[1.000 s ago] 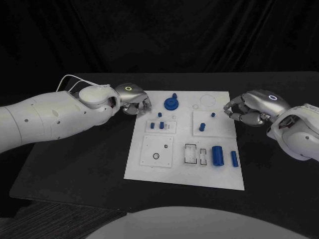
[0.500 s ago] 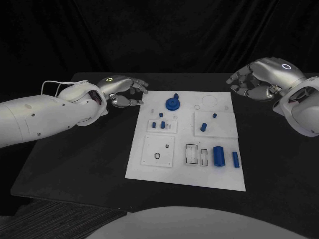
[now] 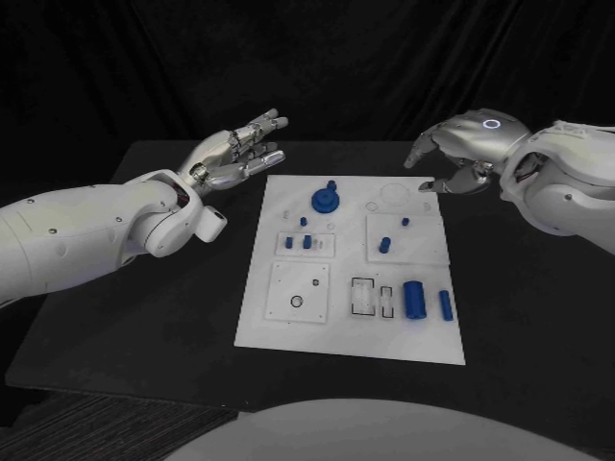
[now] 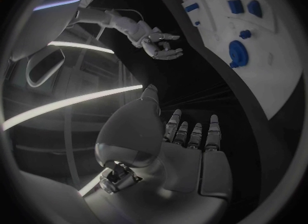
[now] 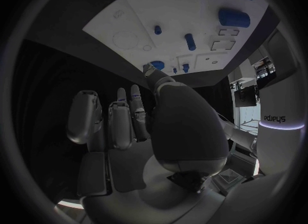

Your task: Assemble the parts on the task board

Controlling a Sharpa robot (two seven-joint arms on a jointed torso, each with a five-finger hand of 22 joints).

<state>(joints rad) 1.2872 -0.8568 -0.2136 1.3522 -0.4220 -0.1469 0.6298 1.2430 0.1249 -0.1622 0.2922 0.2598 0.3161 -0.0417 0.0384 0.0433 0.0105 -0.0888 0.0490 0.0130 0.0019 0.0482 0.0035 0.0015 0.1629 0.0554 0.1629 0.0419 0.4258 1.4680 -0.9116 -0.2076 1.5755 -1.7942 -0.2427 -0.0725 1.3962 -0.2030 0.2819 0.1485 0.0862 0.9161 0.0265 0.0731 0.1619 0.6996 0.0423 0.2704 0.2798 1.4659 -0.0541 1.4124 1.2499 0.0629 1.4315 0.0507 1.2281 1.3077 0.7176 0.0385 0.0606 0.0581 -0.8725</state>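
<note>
The white task board [image 3: 338,328] lies in the middle of the black table. On it are a round blue part [image 3: 327,199], small blue pegs [image 3: 309,240], a blue peg [image 3: 385,245], a thick blue cylinder [image 3: 417,298] and a slim one [image 3: 446,305]. My left hand [image 3: 238,154] hangs above the table off the board's far left corner, fingers spread, holding nothing. Over the board's far right corner, my right hand [image 3: 460,156] is also empty, its fingers loosely bent downward. The left wrist view has the left palm [image 4: 170,149], the board [image 4: 282,64] and the right hand [image 4: 160,44]. The right wrist view has the right palm [image 5: 138,131] facing the board [image 5: 186,8].
Black table [image 3: 141,317] surrounds the board on every side. A dark curtain [image 3: 335,67] closes off the back. My white forearms [image 3: 72,235] reach in from both sides above the table.
The left hand has risen from beside the board's far left corner. The left hand has uncurled its fingers and turned upward. The right hand has moved back and inward above the far right corner.
</note>
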